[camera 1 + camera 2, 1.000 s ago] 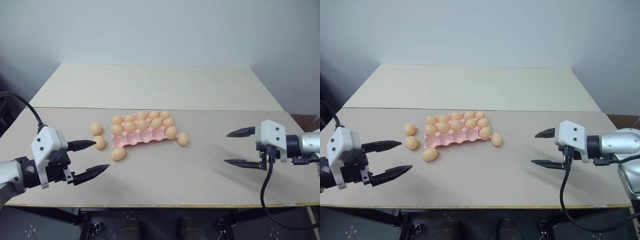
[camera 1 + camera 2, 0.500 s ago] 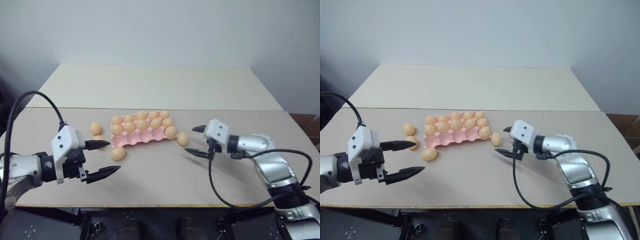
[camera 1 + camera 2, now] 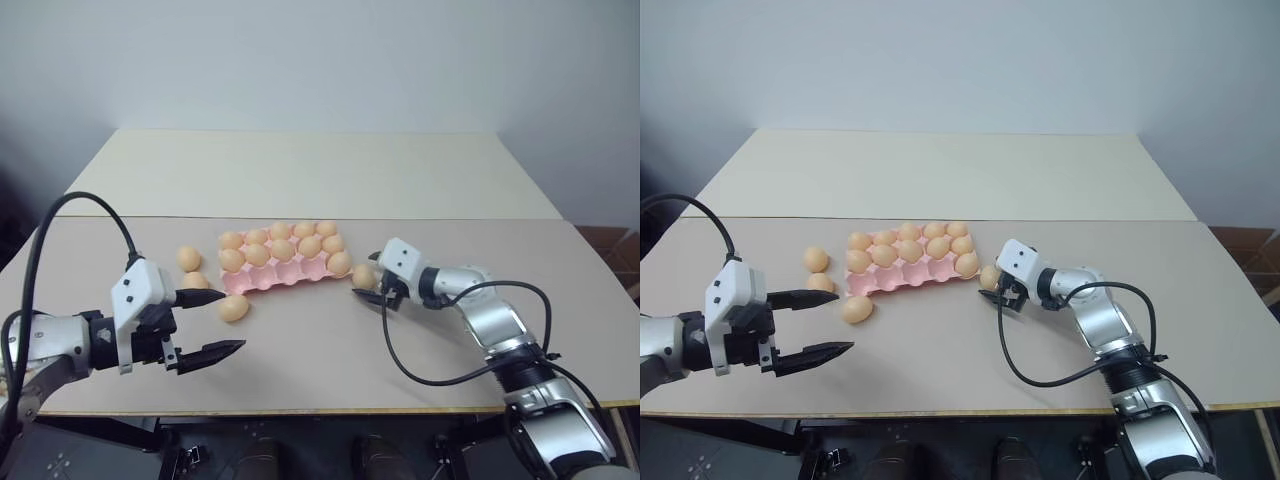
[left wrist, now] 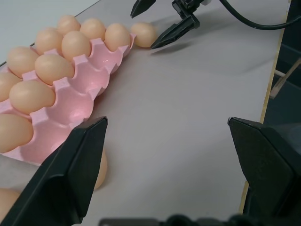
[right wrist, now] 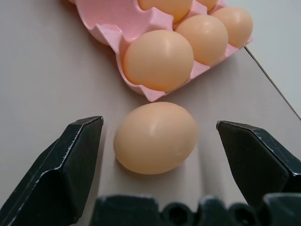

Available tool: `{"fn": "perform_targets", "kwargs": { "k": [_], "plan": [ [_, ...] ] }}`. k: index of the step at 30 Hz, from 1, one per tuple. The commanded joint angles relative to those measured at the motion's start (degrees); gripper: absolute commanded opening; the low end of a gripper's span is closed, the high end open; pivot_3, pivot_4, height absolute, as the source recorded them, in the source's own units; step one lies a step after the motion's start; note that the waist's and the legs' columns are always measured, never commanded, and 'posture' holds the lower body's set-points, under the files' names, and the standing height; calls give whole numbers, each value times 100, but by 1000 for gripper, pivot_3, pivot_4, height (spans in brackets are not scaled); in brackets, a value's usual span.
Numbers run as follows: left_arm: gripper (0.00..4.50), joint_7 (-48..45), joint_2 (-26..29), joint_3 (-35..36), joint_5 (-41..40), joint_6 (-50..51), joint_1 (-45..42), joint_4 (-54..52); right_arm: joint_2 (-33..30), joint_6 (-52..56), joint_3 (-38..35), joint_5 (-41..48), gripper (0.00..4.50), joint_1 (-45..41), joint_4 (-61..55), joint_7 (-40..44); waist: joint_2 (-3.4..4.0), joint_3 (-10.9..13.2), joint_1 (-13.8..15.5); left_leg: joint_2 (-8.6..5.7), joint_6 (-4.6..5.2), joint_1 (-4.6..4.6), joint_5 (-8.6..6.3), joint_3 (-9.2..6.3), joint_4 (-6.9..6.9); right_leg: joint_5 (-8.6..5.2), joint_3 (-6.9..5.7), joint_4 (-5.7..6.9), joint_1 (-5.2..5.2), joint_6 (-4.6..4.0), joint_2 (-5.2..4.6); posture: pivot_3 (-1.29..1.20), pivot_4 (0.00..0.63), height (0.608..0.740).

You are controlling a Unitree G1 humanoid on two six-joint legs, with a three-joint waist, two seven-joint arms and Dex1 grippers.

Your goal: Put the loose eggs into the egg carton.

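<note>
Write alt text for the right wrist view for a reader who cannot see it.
A loose egg lies on the table between the two open black fingers of the right gripper, not yet touched. Just beyond it is the corner of the pink egg carton, with eggs sitting in its nearest cups.

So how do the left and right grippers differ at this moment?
The right gripper has a loose egg lying between its open fingers, beside the egg carton; the left gripper has nothing between its fingers. The right one sits low by the carton's right end, the left one nearer the table's front edge, short of the eggs. Both are open and holding nothing.
</note>
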Motion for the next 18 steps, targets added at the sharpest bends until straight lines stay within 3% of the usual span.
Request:
{"fn": "perform_targets", "kwargs": {
  "k": [1, 2, 5, 9, 11, 18],
  "plan": [
    [4462, -2, 6, 98, 76, -149, 28, -93, 49, -250, -27, -70, 4500, -150, 132, -27, 0, 0, -34, 0, 0, 1, 0, 0, 0, 0, 0, 0, 1, 0, 0, 0, 150, 740],
    [4462, -12, 3, 108, 87, -159, 45, -90, 63, -269, -26, -72, 4500, -161, 188, -7, 0, 0, -38, 0, 0, 1, 0, 0, 0, 1, 0, 0, 1, 0, 1, 0, 150, 740],
    [4500, -27, -19, 147, 125, -187, 117, -101, 86, -291, -41, -36, 3940, -163, 268, 92, 0, 0, -44, 0, 0, 0, 0, 1, 0, 3, 4, -1, 0, 5, 0, 0, 150, 740],
    [4500, 0, -41, 166, 135, -223, 182, -130, 82, -330, -37, -87, 2571, -143, 313, 71, 0, 0, -44, 0, 0, 1, 0, 3, 0, 8, 5, -2, -1, 13, 0, 0, 150, 740],
    [4500, -2, -51, 172, 146, -244, 222, -139, 76, -363, -49, -84, 2125, -110, 262, 79, 0, 0, -45, 0, 0, 1, 0, 3, 0, 7, 5, -1, -1, 11, 0, 0, 150, 740],
    [4500, -3, -78, 172, 182, -304, 266, -121, -273, -226, -167, -272, 2027, 207, -344, -69, 0, 0, -32, 0, 0, 0, 0, 4, -1, 6, 5, -3, -1, 8, -1, 0, 150, 740]
  ]
}}
